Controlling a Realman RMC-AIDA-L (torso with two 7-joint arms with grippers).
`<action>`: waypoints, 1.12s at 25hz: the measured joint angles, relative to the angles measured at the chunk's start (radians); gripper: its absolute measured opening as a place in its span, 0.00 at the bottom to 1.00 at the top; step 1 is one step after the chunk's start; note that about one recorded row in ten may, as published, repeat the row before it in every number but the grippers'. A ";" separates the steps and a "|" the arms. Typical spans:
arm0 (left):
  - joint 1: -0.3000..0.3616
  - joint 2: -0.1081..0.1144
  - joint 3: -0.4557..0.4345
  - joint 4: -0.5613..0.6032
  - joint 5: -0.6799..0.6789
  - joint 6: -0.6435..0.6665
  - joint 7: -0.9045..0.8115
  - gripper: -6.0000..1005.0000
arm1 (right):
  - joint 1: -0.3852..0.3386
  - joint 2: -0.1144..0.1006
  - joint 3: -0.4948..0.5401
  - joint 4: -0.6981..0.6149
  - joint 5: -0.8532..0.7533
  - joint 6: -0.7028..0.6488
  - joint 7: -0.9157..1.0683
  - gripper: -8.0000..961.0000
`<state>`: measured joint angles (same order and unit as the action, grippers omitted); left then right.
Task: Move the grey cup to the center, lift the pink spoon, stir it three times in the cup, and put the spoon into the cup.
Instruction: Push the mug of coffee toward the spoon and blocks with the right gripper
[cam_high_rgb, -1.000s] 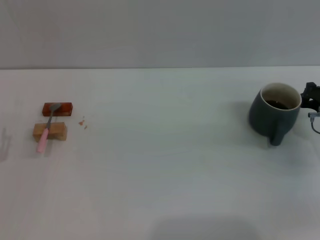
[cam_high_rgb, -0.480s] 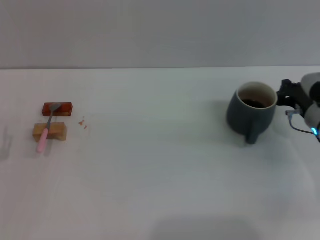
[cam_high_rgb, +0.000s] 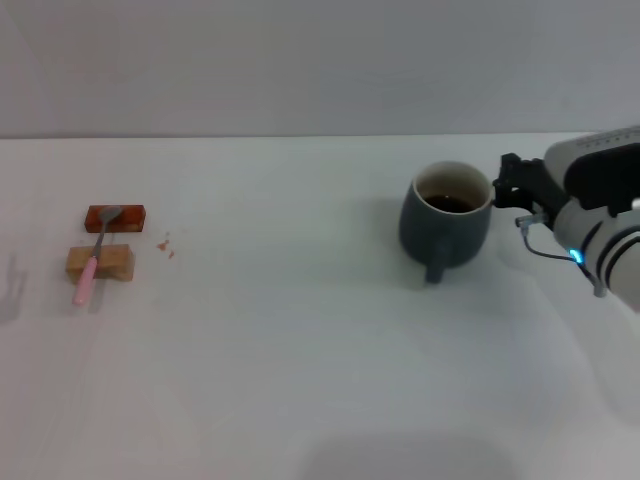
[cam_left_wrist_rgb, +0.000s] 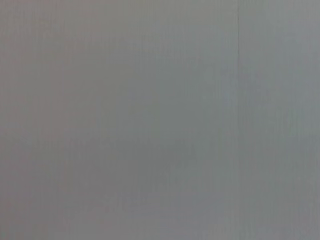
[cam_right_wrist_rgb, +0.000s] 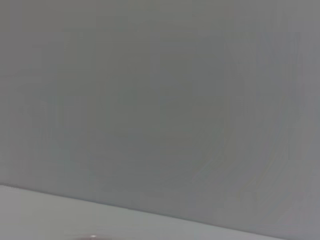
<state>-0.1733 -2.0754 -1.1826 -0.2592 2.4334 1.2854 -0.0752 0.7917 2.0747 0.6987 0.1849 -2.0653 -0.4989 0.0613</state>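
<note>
The grey cup (cam_high_rgb: 445, 225) stands upright on the white table (cam_high_rgb: 300, 350), right of the middle, with dark liquid inside and its handle toward me. My right gripper (cam_high_rgb: 504, 186) is against the cup's right rim and is closed on nothing. The pink spoon (cam_high_rgb: 92, 259) lies at the far left, its metal bowl on a reddish-brown block (cam_high_rgb: 128, 218) and its neck across a tan block (cam_high_rgb: 112, 262). My left gripper is out of view. The left wrist view shows only blank grey surface; the right one also shows a strip of white table along the bottom.
A few small reddish crumbs (cam_high_rgb: 166, 246) lie just right of the blocks. A faint shadow falls at the table's left edge (cam_high_rgb: 10, 285). A grey wall (cam_high_rgb: 320, 60) rises behind the table's far edge.
My right gripper has moved left with the grey cup, pushing it from near the right edge toward the middle. The spoon and blocks have not moved.
</note>
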 joint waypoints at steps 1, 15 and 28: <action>0.000 0.000 0.000 0.000 0.000 0.000 0.000 0.70 | 0.000 0.000 0.000 0.000 0.000 0.000 0.000 0.01; 0.003 -0.001 0.000 0.000 0.001 0.000 0.000 0.69 | 0.043 0.007 -0.084 0.089 -0.001 0.058 0.000 0.01; 0.003 -0.002 0.002 0.000 0.000 0.000 0.000 0.69 | 0.051 0.012 -0.155 0.149 -0.001 0.084 0.002 0.01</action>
<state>-0.1703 -2.0770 -1.1811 -0.2592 2.4331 1.2853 -0.0752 0.8427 2.0862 0.5438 0.3341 -2.0662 -0.4150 0.0630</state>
